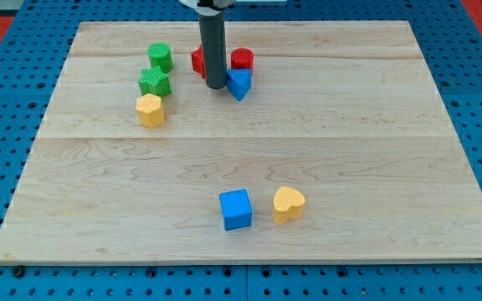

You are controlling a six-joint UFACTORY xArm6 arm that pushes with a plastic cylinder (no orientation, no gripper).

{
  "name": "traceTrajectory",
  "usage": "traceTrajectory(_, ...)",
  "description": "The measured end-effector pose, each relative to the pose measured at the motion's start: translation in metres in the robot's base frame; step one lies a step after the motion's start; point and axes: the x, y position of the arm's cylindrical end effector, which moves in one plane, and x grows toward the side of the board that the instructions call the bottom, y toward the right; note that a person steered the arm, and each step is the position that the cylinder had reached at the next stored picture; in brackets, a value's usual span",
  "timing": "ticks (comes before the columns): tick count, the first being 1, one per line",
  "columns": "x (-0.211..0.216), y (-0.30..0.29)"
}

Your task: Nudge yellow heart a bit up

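The yellow heart (288,203) lies near the view's bottom, right of centre, with a blue cube (236,209) just to its left. My tip (215,86) is far from it, near the view's top, standing between a red block (197,61) on its left and a blue triangular block (239,84) on its right. The rod hides part of the red block.
A red cylinder (242,59) sits above the blue triangular block. At the upper left are a green cylinder (160,57), a green star-like block (154,82) and a yellow hexagonal block (150,109). The wooden board (350,125) lies on a blue pegboard.
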Motion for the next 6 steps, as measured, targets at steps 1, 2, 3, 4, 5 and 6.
traceTrajectory(1, -0.001, 0.017)
traceTrajectory(2, -0.001, 0.031)
traceTrajectory(3, 0.017, 0.03)
traceTrajectory(4, 0.078, 0.061)
traceTrajectory(5, 0.134, 0.144)
traceTrajectory(6, 0.223, 0.162)
